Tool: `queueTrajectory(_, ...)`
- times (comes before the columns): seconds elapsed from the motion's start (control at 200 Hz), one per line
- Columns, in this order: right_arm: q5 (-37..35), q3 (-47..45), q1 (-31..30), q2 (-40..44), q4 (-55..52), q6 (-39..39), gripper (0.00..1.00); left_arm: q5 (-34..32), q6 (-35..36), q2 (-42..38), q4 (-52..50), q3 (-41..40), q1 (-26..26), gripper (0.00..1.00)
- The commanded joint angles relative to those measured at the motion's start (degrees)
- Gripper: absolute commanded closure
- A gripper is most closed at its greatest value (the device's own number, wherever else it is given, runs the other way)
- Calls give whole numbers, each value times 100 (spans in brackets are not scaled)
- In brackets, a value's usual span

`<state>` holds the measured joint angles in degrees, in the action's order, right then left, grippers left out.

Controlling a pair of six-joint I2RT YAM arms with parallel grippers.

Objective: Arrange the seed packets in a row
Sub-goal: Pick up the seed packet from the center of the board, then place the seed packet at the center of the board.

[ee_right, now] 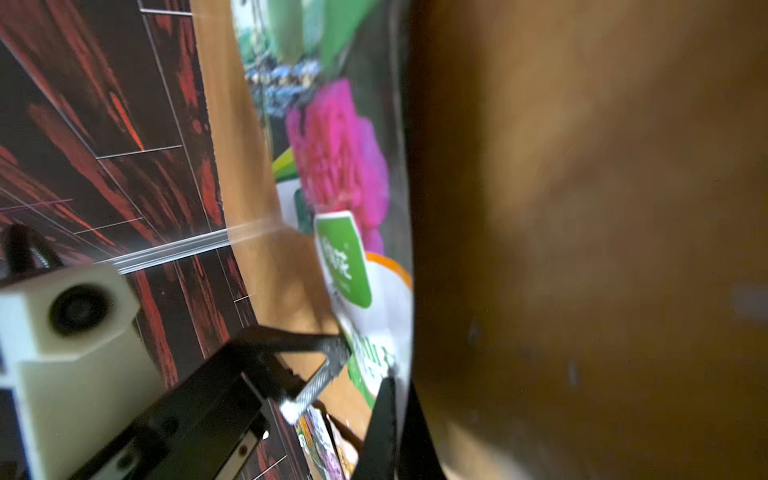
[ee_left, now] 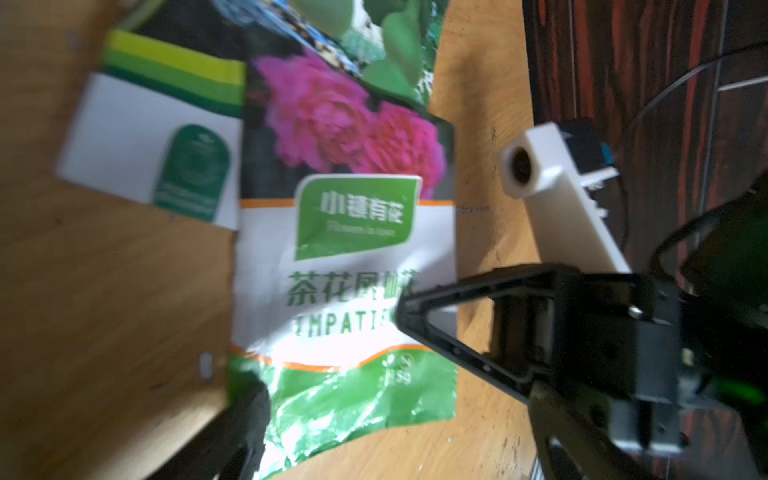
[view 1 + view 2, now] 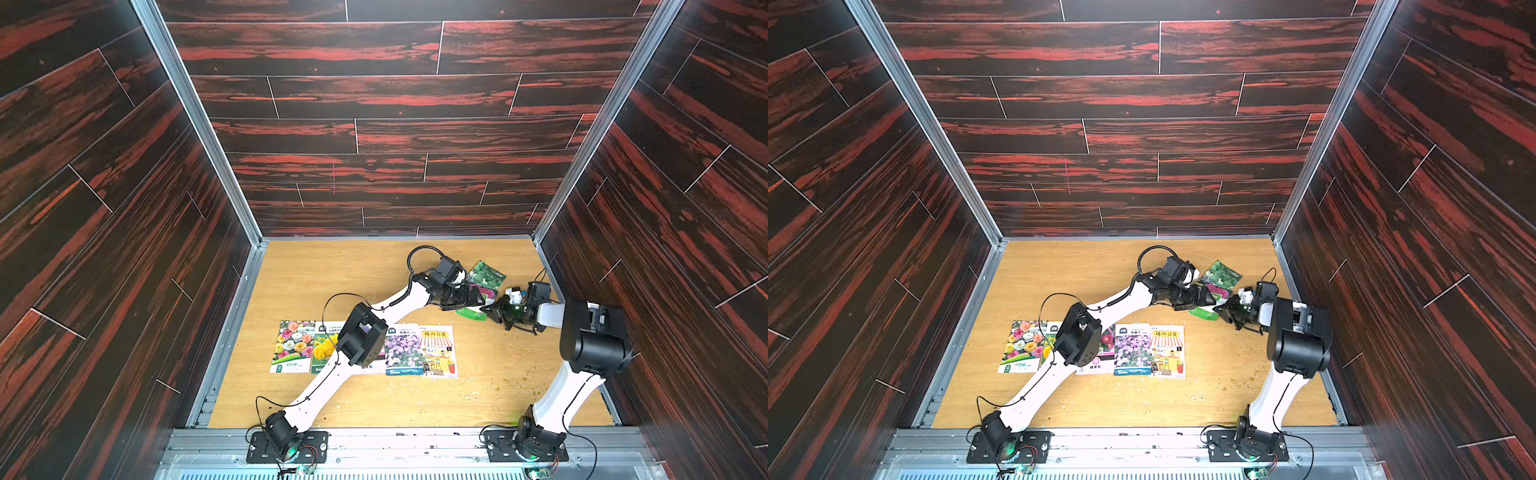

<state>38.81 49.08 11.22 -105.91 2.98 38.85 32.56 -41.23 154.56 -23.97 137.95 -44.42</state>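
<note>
My left tool [image 3: 473, 298] hangs open above the pink packet [image 2: 345, 232], touching nothing that I can see.

Across the table [image 3: 332, 282], from the left, five packets lie flat in a row near the front edge:
- the rose packet [image 3: 293, 345]
- the yellow packet [image 3: 324, 349]
- the middle packet [image 3: 1104, 353], mostly hidden under my left elbow [image 3: 361, 336]
- the purple packet [image 3: 403, 351]
- the shop packet [image 3: 438, 351]

They sit side by side, edges meeting or slightly overlapping; I cannot tell which.

Further back and to the right, apart from the row, the melon packet [image 3: 486, 274] lies tilted; the pink packet lies partly on top of it, its green end crumpled and glossy.

My right tool [image 2: 405, 311] comes in from the right, low to the table; it is closed, pinching the pink packet's edge at the white label band. In the right wrist view that packet stands close against the fingers [image 1: 328, 374], blurred.
</note>
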Motion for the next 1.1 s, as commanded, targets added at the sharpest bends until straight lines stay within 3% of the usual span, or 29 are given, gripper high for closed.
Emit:
queueTrajectory(0.0, 113, -337, -28, 697, 59, 42, 100, -59, 434, -639, -692, -585, 121, 2)
queueTrajectory(0.1, 286, -793, -105, 1376, 223, 168, 100, 157, 649, -1238, -175, -1617, 264, 1)
queueTrajectory(0.24, 495, -1256, -352, 2117, 165, 162, 100, 1162, 404, -1814, 1078, -2792, 520, 1)
queueTrajectory(0.436, 625, -1549, -432, 2678, -182, -49, 100, 2445, -940, -2256, 3498, -3843, 568, 4)
queueTrajectory(0.581, 758, -1542, -434, 2831, -229, -73, 100, 2855, -2196, -2308, 5281, -4204, 506, 14)
queueTrajectory(0.817, 857, -1445, -430, 2970, -347, -105, 100, 2836, -2410, -2288, 5423, -4140, 514, 39)
queueTrajectory(0.902, 802, -1445, -437, 3009, -436, -170, 100, 2780, -2469, -2295, 5432, -4118, 537, 60)
queueTrajectory(1.092, 710, -1411, -435, 3087, -573, -232, 100, 2677, -2387, -2338, 5195, -4087, 628, 58)
